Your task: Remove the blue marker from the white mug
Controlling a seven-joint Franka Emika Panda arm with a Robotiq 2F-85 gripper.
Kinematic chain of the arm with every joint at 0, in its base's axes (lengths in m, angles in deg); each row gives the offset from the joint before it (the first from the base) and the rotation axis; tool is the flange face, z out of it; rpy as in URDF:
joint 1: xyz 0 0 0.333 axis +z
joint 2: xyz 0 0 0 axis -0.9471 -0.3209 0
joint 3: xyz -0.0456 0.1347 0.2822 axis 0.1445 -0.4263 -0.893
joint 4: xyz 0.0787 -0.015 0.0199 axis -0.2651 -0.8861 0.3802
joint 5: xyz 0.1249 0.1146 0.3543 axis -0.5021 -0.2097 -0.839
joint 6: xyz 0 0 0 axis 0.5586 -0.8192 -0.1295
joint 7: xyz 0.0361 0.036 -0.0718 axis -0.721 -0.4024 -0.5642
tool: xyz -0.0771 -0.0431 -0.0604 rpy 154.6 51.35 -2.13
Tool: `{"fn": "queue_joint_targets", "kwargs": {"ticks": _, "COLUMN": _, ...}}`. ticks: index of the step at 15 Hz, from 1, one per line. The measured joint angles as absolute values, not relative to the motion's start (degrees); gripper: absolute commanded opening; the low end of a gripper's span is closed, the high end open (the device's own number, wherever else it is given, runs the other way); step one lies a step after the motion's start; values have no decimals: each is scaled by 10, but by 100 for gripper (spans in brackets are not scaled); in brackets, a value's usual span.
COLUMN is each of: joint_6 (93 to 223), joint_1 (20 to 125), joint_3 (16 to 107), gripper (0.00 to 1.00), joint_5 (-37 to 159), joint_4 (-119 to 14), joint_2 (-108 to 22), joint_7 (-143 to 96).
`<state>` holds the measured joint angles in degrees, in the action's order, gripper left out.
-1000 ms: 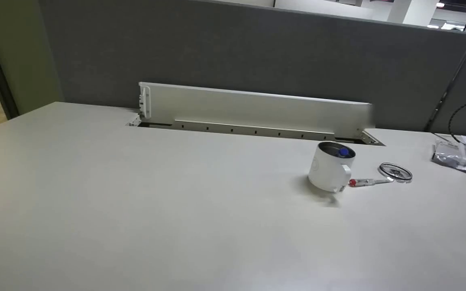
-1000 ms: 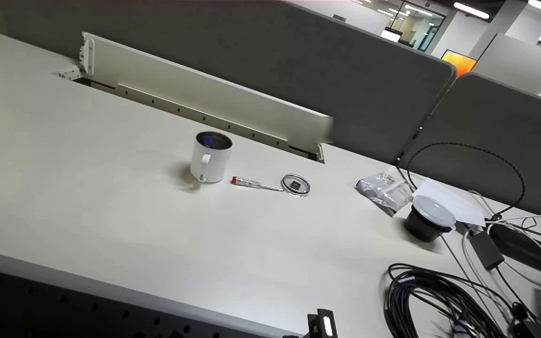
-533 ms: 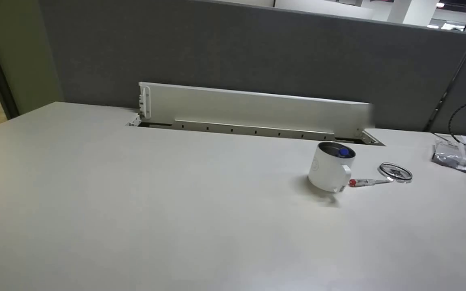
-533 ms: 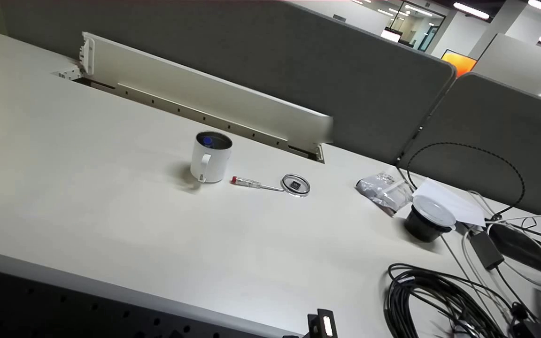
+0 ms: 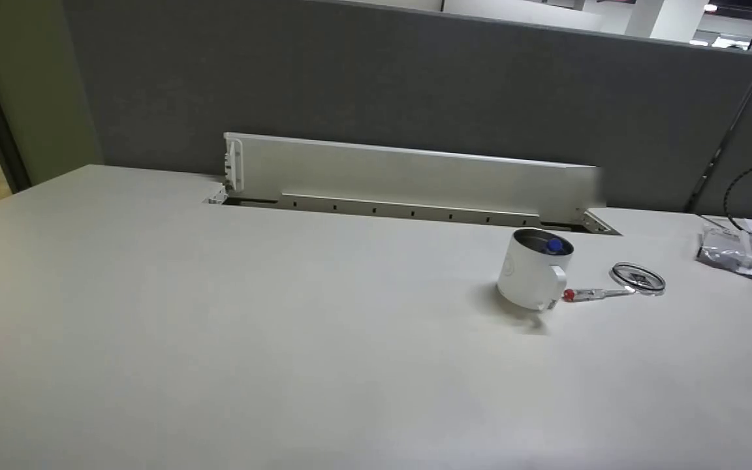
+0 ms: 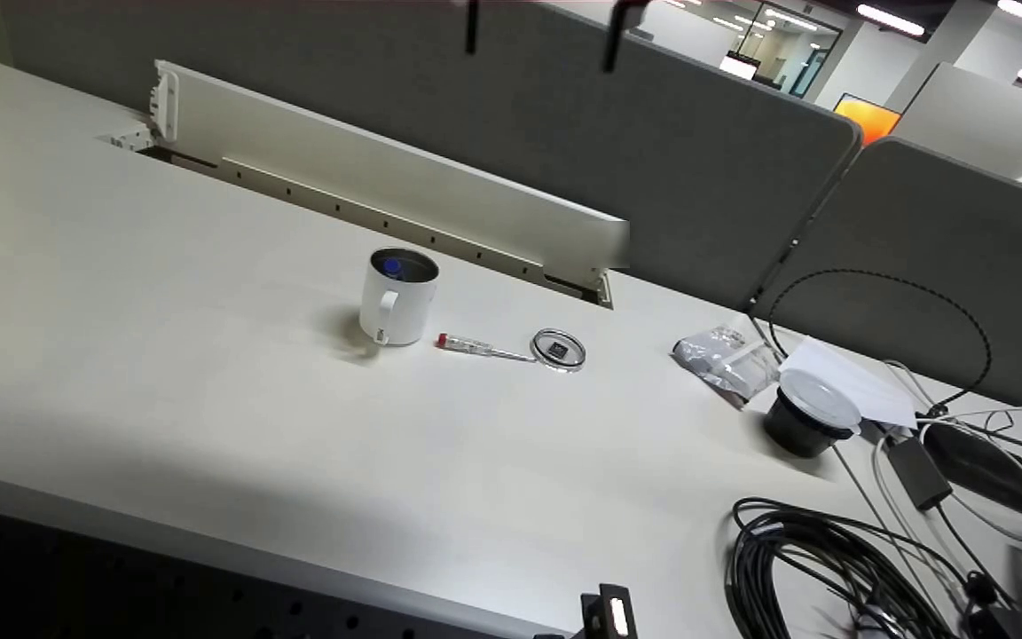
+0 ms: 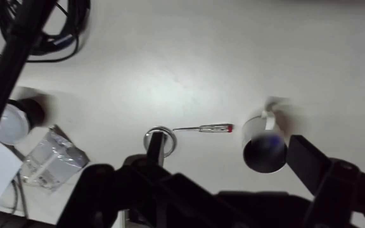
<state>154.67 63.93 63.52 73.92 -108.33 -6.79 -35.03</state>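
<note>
with the blue marker (image 5: 553,245) inside the white mug (image 5: 526,279), the step in hand is judged to be approach: the two-finger gripper (image 6: 540,59), spread wide and holding nothing, is well above the desk (image 5: 284,326) and should next align over the marker's blue end, then descend.

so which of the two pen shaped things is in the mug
The blue marker: it sits inside the white mug, while the red-ended screwdriver lies on the table outside.
</note>
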Motion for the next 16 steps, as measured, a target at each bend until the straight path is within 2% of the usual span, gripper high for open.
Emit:
{"fn": "queue_joint_targets", "kwargs": {"ticks": 6, "joint_6": 1547, "joint_1": 718, "joint_3": 628, "gripper": 100, "joint_5": 597, "joint_4": -1015, "joint_2": -222, "joint_7": -482}}
{"fn": "queue_joint_targets", "kwargs": {"ticks": 14, "joint_6": 1541, "joint_1": 717, "joint_3": 627, "gripper": 100, "joint_5": 589, "joint_4": -1002, "joint_2": -233, "joint_7": -497}}
{"fn": "queue_joint_targets", "kwargs": {"ticks": 16, "joint_6": 1595, "joint_1": 717, "joint_3": 625, "gripper": 100, "joint_5": 571, "joint_4": -1000, "joint_2": -254, "joint_7": -506}}
